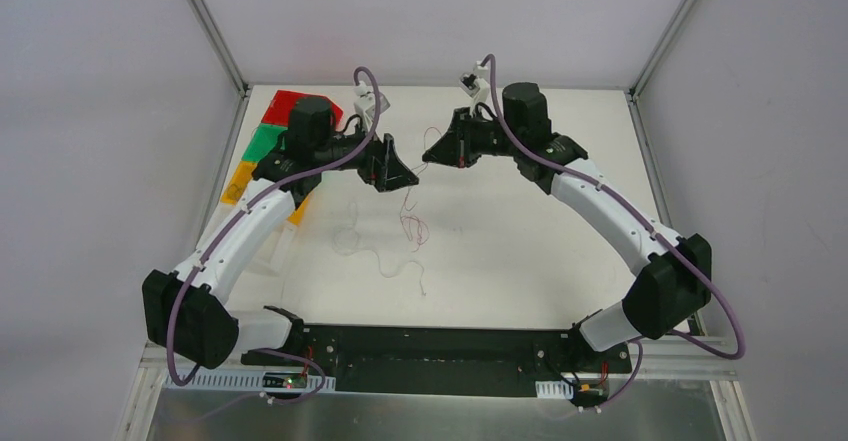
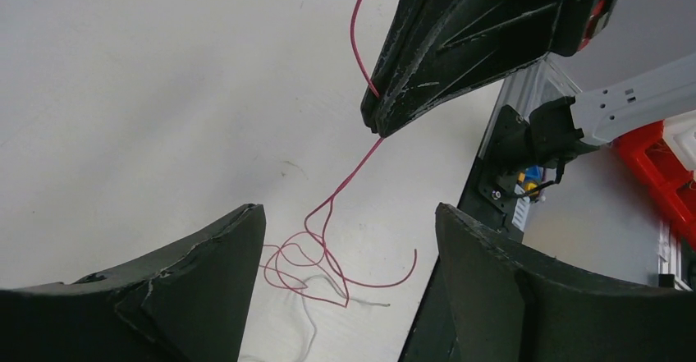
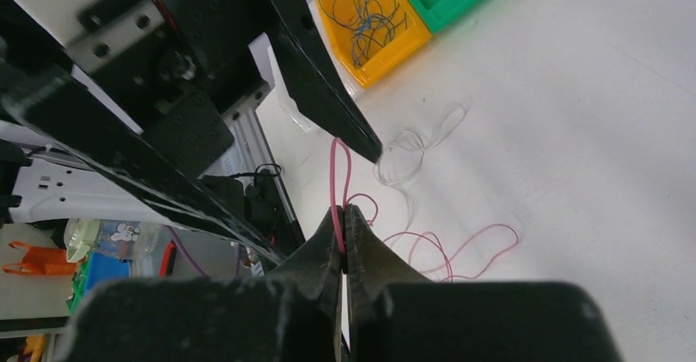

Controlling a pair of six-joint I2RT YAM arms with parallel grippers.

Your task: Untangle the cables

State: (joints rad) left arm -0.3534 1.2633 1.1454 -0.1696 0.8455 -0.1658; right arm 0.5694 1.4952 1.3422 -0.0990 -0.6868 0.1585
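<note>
The right gripper (image 3: 342, 232) pinches a hair-thin red wire (image 2: 354, 170), jaws closed on it; the strand hangs down and nearward to a small red tangle on the white table (image 1: 560, 261), right beneath the wide-open left gripper (image 2: 349, 214), the closer free one; apparently one pale loose strand lies left; three plastic bins (image 1: 265, 141), red, green and yellow, stand far left.

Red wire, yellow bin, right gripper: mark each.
red wire (image 2: 353, 173), left wrist view, taut straight stretch.
yellow bin (image 3: 400, 57), right wrist view, near wall.
right gripper (image 3: 345, 211), right wrist view, between the shut fingertips pinching the wire.
</note>
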